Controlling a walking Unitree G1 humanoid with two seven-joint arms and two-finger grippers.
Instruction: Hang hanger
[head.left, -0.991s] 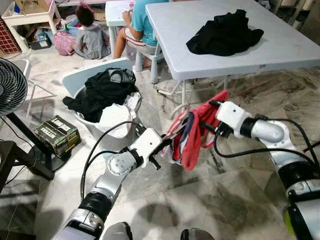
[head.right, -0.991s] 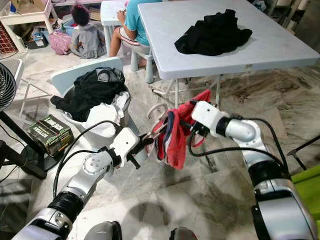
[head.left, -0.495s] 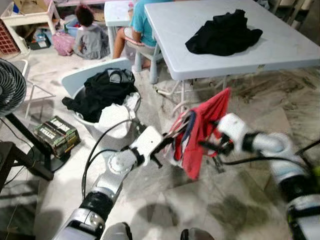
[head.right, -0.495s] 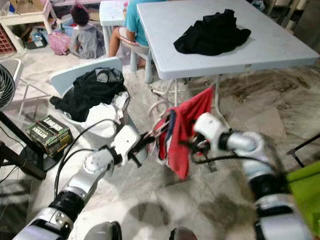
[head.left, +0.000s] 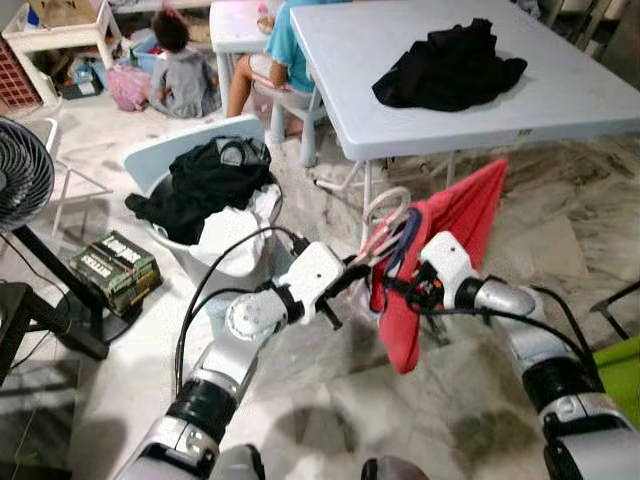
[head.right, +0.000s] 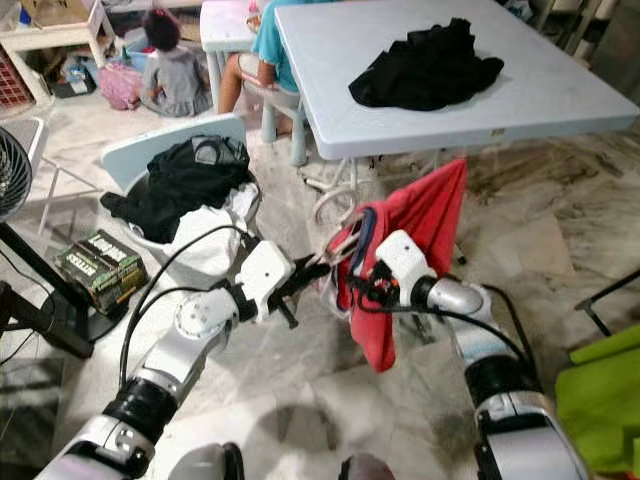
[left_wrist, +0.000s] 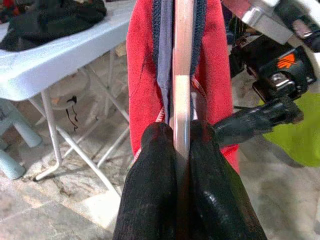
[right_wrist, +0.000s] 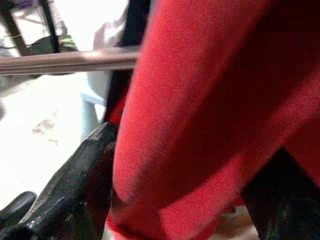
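Shiny metal hanger (left_wrist: 183, 75), soft red cloth shirt (head.left: 440, 250), glossy marble floor (head.left: 330, 400)
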